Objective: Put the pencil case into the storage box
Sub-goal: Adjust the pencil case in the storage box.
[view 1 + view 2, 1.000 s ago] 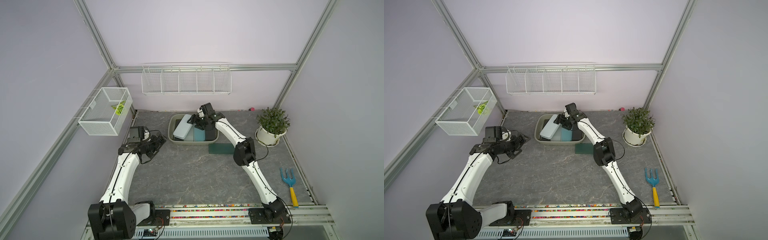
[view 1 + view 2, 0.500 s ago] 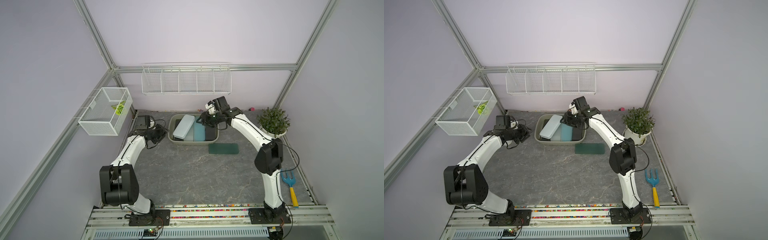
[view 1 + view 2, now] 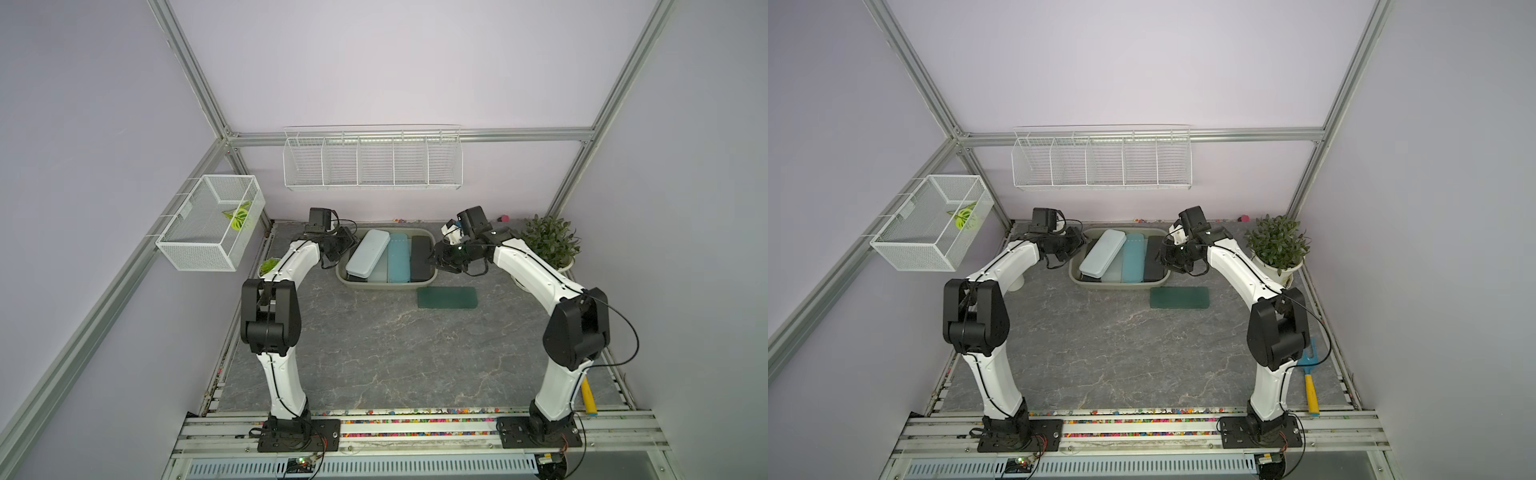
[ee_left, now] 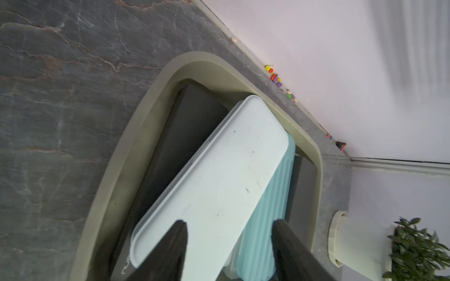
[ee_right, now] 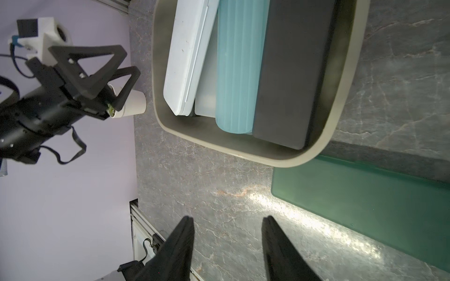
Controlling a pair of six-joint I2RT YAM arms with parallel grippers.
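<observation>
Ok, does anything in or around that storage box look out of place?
Yes. The pale blue case lies askew in the storage box, slanted and riding on top of the cases beneath it instead of flat in the row. A dark green case lies on the table outside the box, by its near rim.

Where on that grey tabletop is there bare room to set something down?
Bare: the wide grey stretch between the front rail and the storage box with the dark green case beside it. Crowded: the back, with the filled box and the potted plant.
</observation>
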